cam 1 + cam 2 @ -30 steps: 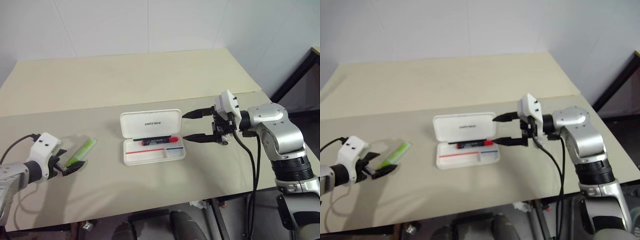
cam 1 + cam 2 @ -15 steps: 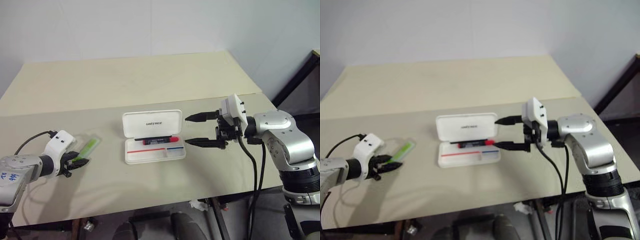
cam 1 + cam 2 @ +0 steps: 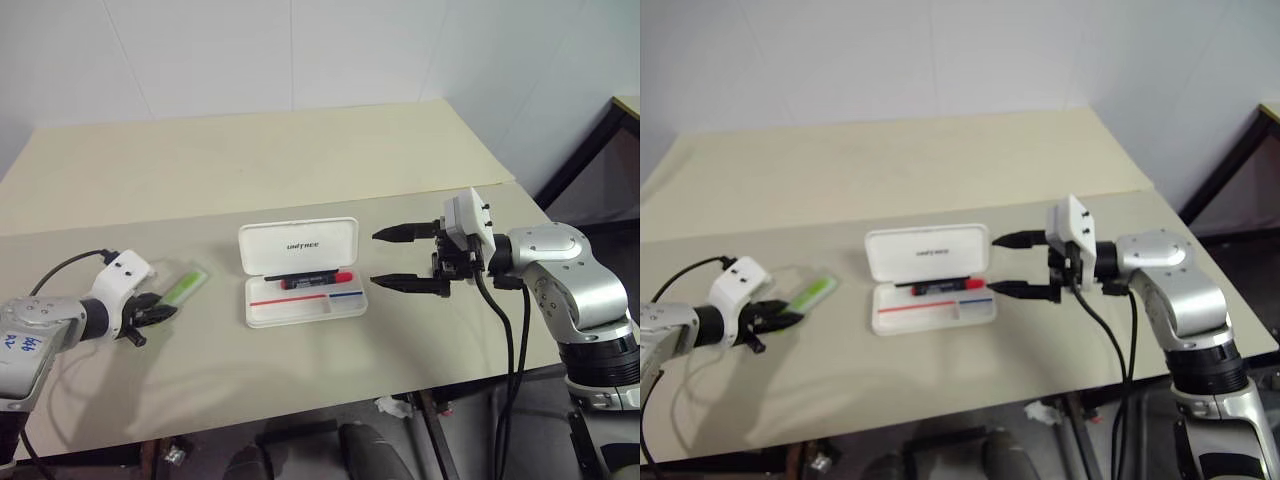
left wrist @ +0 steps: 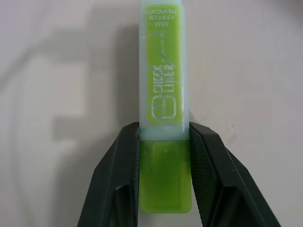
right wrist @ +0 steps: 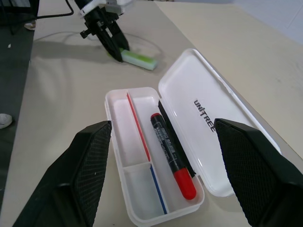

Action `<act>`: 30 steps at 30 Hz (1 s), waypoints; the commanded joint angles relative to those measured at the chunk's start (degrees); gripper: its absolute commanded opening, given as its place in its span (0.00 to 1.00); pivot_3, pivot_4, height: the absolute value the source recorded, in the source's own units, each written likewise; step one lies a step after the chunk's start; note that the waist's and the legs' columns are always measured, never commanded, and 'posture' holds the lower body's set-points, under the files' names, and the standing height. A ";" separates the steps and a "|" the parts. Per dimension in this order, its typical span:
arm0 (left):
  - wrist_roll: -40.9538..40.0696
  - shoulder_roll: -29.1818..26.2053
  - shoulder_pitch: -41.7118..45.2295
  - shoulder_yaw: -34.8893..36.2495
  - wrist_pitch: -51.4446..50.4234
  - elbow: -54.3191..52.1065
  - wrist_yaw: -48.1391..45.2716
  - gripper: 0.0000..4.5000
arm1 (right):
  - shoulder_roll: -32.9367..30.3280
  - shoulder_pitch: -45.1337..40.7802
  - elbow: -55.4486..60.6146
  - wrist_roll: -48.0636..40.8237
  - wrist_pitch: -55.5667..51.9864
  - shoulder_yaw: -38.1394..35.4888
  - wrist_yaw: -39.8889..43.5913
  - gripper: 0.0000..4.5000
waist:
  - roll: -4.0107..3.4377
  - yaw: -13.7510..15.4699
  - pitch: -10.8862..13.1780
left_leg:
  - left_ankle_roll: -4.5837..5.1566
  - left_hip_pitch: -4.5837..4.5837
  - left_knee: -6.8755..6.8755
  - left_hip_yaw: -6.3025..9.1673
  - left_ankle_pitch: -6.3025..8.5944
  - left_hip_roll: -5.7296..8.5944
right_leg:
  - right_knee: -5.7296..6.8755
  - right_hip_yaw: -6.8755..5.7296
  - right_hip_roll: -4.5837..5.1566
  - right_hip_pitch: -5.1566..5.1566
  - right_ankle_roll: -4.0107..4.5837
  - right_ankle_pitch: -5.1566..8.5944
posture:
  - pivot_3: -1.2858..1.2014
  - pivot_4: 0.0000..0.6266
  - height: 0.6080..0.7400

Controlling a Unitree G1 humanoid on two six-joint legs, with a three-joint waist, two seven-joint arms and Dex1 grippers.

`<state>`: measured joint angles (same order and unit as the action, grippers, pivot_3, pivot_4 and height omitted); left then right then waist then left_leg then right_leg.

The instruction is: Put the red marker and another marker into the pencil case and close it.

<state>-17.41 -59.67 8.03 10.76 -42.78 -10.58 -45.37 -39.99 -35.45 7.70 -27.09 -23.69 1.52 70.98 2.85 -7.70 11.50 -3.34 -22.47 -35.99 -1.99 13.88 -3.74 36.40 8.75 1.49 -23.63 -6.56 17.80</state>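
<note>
while the pencil case (image 3: 300, 272) lies open near the middle of the desk (image 3: 250, 160), its hinged lid (image 3: 298, 246) is folded back toward the far edge and lies flat, lettering facing up. the tray half sits toward the near edge and carries a red and blue stripe along its floor. the red marker (image 3: 315, 279) lies inside the tray, in the long compartment next to the hinge, parallel to the long side of the case, with its red cap end toward the right edge of the desk.

the light-green highlighter (image 4: 164, 109) is well to the left of the case, near the left edge, apart from it. the left gripper (image 3: 155, 313) is closed on the near end of the highlighter: in the left wrist view both black fingers (image 4: 116, 179) press against its two long sides, and the rest of the body extends out beyond the fingertips. whether the highlighter rests on the desk surface or is raised off it cannot be told.

the right gripper (image 3: 392, 258) hovers just beside the right short side of the case, pointing toward it, fingers spread wide and holding nothing. neither fingertip touches the case.

a black cable (image 3: 65, 266) runs from the left wrist across the desk near the left edge.
</note>
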 commanded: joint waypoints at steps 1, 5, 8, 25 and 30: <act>-1.44 -3.65 0.61 1.24 6.77 -2.99 -8.19 0.24 | -1.06 -0.77 -0.88 -0.06 1.62 -1.43 0.48 0.82 | 0.03 -0.05 -0.01 | 0.00 -0.03 0.00 -0.03 0.10 0.00 | -0.01 -0.01 0.02 -0.03 -0.02 -0.01 | 0.52 0.24 1.00; -6.48 -5.89 1.58 2.70 9.20 -6.33 -17.18 0.24 | -0.76 -0.77 -1.66 0.26 2.20 -1.15 0.40 0.82 | 0.01 0.04 0.00 | 0.02 -0.14 0.05 -0.09 0.53 -0.06 | -0.02 -0.05 0.01 -0.16 -0.87 -0.17 | 0.52 0.24 1.00; -9.49 -7.14 3.18 3.12 8.45 -8.82 -20.60 0.24 | -0.53 -0.21 -1.34 0.24 2.26 -1.03 0.14 0.82 | 0.01 0.12 0.00 | 0.00 -0.50 0.00 -0.08 0.68 -0.07 | 0.05 -0.07 0.00 -0.49 -1.00 0.03 | 0.52 0.24 1.00; -4.68 6.09 27.08 -22.37 -0.28 -8.00 -15.79 0.24 | -1.70 2.92 2.23 -0.78 0.49 -2.76 -2.65 0.82 | -0.04 2.32 0.02 | 0.03 -0.86 -0.76 -0.08 0.68 -0.01 | 0.56 0.07 -0.09 -0.75 -1.21 0.00 | 0.52 0.24 1.00; -2.28 8.64 29.57 -26.32 -0.81 -6.26 -16.22 0.24 | -2.19 4.69 4.61 -1.50 -0.82 -3.94 -4.61 0.82 | -0.04 2.83 0.02 | 0.04 -0.86 -0.95 -0.07 0.70 -0.02 | 0.70 0.10 -0.12 -0.75 -1.22 0.00 | 0.52 0.24 1.00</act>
<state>-20.50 -50.80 36.01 -15.34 -43.74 -16.87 -61.06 -41.14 -30.93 9.88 -27.23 -24.17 -0.11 67.10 2.81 -4.87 11.53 -3.29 -23.34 -36.95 -2.06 14.57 -3.75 37.10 8.84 1.38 -24.37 -7.78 17.80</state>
